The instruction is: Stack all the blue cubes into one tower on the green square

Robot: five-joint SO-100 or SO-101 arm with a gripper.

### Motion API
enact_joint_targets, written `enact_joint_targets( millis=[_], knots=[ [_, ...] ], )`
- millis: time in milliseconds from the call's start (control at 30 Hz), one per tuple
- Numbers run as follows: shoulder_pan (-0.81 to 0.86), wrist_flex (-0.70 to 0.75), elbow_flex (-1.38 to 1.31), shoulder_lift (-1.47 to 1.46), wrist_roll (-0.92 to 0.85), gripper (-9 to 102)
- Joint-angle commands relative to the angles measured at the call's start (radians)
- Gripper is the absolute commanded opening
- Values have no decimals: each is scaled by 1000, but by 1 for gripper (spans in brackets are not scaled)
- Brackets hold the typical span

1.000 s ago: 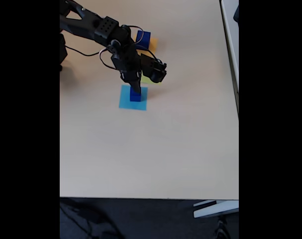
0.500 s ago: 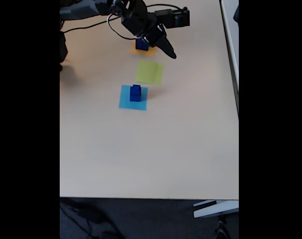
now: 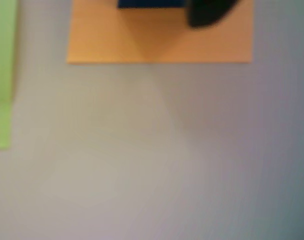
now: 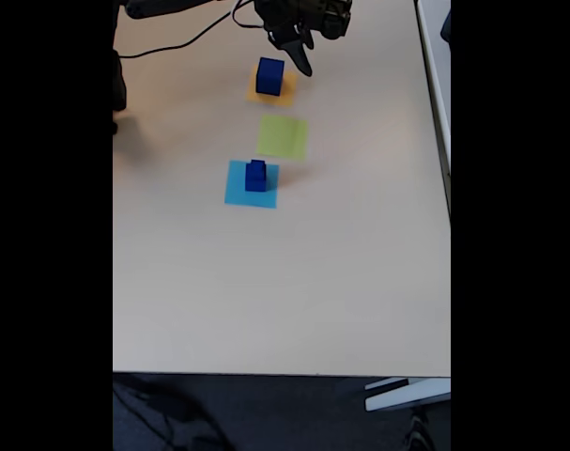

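In the fixed view a larger blue cube [image 4: 269, 75] stands on an orange-yellow paper square [image 4: 283, 92] near the table's far edge. My gripper [image 4: 296, 56] hovers just right of and above that cube, open and holding nothing. The green square [image 4: 283, 137] lies bare below it. A smaller blue cube [image 4: 256, 175] stands on the light-blue square [image 4: 239, 193]; it looks tall, perhaps two stacked. The blurred wrist view shows the cube's edge [image 3: 152, 3] at the top on the orange square [image 3: 159, 40], a dark fingertip [image 3: 207, 12] beside it, and the green square [image 3: 1, 70] at the left.
The beige table [image 4: 285, 282] stretches wide toward the near edge. The black arm and its cables [image 4: 172, 38] cross the top left corner. A white object [image 4: 407, 393] sits below the table's front right.
The gripper left the small cube on the light-blue square, rose, and swung to the far side past the green square; it now hangs beside the larger cube.
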Motion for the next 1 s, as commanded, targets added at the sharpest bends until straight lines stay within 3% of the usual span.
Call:
enact_joint_targets(
  millis=[0, 267, 967],
  knots=[
    [-55, -57, 49, 8, 110, 36],
    [-97, -219, 222, 8, 158, 42],
    [-143, -216, 249, -25, 196, 49]
  ],
)
